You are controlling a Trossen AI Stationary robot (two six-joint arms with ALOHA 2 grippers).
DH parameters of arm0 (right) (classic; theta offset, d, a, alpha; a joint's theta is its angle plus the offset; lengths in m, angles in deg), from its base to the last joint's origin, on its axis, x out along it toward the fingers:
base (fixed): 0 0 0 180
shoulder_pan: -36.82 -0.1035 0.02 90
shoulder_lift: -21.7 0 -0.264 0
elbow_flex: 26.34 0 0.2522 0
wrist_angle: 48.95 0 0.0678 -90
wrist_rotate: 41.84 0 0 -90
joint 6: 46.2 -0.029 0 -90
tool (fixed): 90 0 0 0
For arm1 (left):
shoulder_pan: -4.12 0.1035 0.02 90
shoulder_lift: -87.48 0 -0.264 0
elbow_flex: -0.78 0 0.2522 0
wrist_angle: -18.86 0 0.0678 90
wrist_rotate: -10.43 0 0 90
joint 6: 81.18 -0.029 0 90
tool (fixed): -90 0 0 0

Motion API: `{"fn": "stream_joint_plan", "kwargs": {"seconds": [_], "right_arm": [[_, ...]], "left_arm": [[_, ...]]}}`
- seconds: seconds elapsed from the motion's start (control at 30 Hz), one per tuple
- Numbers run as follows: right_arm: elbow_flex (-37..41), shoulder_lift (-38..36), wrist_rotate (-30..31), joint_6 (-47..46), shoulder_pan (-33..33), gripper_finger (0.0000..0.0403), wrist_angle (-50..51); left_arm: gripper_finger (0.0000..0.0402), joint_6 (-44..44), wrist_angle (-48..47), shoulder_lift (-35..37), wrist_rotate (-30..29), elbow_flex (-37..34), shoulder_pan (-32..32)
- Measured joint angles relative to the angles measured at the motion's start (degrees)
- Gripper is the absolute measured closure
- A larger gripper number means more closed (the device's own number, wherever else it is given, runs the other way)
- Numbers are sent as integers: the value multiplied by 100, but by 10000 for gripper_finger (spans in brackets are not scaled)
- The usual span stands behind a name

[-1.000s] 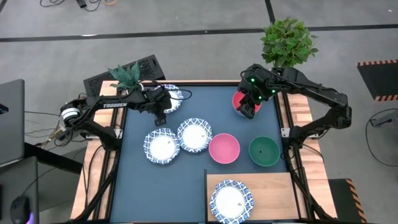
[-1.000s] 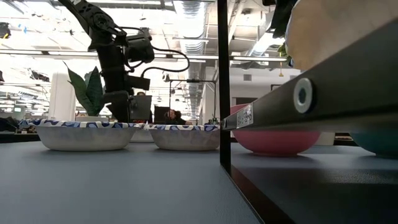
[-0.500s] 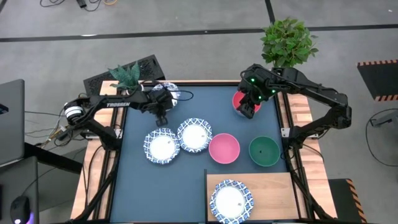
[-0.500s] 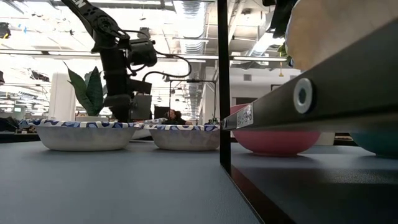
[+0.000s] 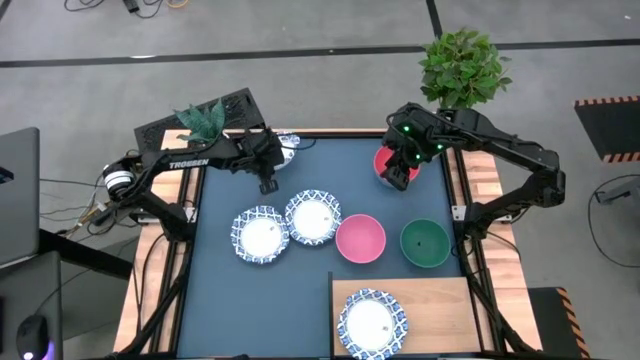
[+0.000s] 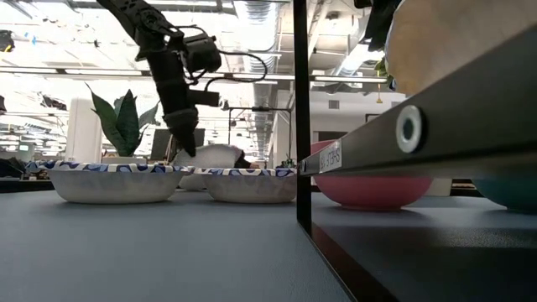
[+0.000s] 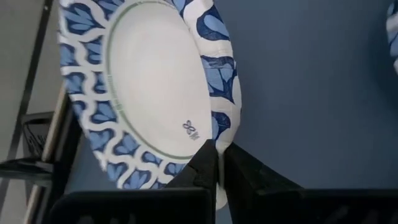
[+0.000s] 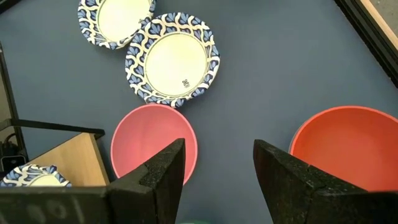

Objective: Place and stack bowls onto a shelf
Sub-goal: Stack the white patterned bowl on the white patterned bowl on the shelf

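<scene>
Left pincer (image 7: 217, 163) clamped on blue-rimmed bowl's (image 7: 149, 81) rim beside snake plant (image 5: 203, 120); right pincer (image 8: 217, 168) half open over red bowl (image 8: 348, 146).

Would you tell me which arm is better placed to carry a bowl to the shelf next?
The left: its end effector is shut on the rim of a blue-patterned bowl. The right end effector hovers open by the red bowl, holding nothing.
</scene>
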State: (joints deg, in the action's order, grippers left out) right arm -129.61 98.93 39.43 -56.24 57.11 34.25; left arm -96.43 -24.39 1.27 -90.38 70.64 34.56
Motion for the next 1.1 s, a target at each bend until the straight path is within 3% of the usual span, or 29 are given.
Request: {"fn": "stream_joint_plan", "kwargs": {"seconds": [0.43,1.1], "right_arm": [[0,0,-2,44,0,188,-4],[2,-374,-190,240,-98,188,-33]], "left_arm": [[400,155,-346,0,-17,822,-64],[400,151,-920,0,-45,2317,-711]]}}
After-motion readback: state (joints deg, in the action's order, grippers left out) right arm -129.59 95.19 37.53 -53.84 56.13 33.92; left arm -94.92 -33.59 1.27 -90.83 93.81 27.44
